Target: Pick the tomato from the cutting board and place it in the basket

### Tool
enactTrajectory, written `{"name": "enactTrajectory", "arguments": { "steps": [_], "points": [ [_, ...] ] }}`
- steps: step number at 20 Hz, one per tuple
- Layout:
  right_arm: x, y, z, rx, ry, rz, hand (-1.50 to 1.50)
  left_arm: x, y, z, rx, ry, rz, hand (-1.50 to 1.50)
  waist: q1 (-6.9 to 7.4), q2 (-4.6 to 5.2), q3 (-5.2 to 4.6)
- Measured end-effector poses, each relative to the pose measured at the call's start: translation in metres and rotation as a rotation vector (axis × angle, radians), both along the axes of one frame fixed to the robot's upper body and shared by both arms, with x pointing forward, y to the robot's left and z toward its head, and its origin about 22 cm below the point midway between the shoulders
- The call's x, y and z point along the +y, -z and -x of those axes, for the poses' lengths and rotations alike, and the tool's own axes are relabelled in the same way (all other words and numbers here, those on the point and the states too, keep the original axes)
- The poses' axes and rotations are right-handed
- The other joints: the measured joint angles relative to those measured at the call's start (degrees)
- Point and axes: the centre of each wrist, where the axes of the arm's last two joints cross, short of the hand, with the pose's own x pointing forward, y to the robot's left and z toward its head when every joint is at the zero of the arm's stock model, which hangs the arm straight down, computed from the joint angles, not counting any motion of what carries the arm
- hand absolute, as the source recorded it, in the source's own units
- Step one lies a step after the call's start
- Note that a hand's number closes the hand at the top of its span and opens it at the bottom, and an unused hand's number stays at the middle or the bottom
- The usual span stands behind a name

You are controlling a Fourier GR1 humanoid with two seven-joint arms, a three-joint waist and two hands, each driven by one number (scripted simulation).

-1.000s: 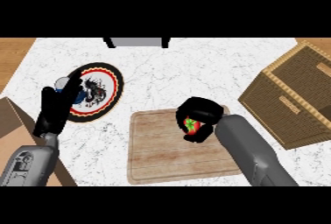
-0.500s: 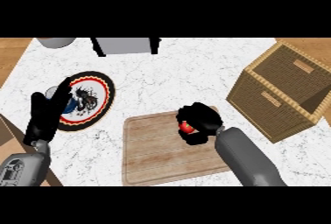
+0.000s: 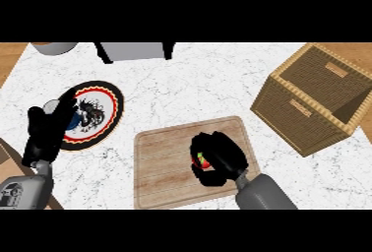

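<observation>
Right hand: the right hand [image 3: 218, 158] sits over the middle-right of the cutting board [image 3: 167, 167], fingers and thumb curled round the tomato [image 3: 202, 161], of which only a sliver of red with a fleck of green shows at the hand's left side.
Tomato: inside that curled hand, above the board's right half; whether it rests on the wood or is clear of it cannot be told from this steep view.
Step in hand: by my reading, the grasp is made and the carry to the basket [image 3: 317, 96] is what comes next.
Doing it well: lift straight up first so the tomato leaves the board cleanly, then travel toward the upper right of the frame; keep the fingers wrapped until the hand is over the basket's open mouth, not its near rim.
Basket: a tall wicker box at the right of the frame, near the board's right edge but apart from it, its opening facing up.
In the way: the basket's near wall rises between hand and opening, so the hand likely has to clear that rim before moving across.
Left hand: the left hand [image 3: 48, 130] rests spread, fingers up, at the left edge, overlapping the patterned plate [image 3: 98, 110].
Other things: a grey box [image 3: 134, 50] and a grey round vessel [image 3: 54, 47] at the top edge, well apart from the route.
Counter: white marbled counter [image 3: 189, 83] under everything.
</observation>
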Motion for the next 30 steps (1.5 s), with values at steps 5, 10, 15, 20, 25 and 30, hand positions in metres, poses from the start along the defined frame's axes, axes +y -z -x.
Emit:
{"name": "enactTrajectory", "arguments": {
  "steps": [5, 10, 15, 20, 25, 30],
  "points": [
    [0.005, -0.059, 0.018, 0.006, 0.053, -0.251, 1.5, 0.0, 0.0, 0.0, 0.003, -0.006, -0.002, 0.0, -0.38, 0.23, 0.04],
    [-0.017, -0.135, 0.042, -0.041, 0.115, -0.365, 1.5, 0.0, -0.002, 0.001, -0.001, 0.003, 0.002, 0.0, 0.28, 0.43, 0.04],
    [-0.042, -0.205, 0.074, -0.074, 0.191, -0.423, 1.5, -0.008, -0.005, -0.004, -0.014, 0.029, -0.013, 0.0, 1.77, 0.97, 0.07],
    [-0.057, -0.253, 0.086, -0.09, 0.302, -0.423, 1.5, -0.013, -0.007, -0.007, -0.019, 0.057, -0.014, 0.0, 3.29, 1.38, 0.1],
    [-0.074, -0.293, 0.075, -0.194, 0.389, -0.335, 1.5, -0.018, -0.01, -0.01, -0.018, 0.07, -0.014, 0.0, 4.05, 1.58, 0.07],
    [-0.098, -0.321, 0.055, -0.291, 0.489, -0.159, 1.5, -0.019, -0.012, -0.013, -0.023, 0.076, -0.009, 0.0, 4.42, 1.83, 0.01]
  ]
}}
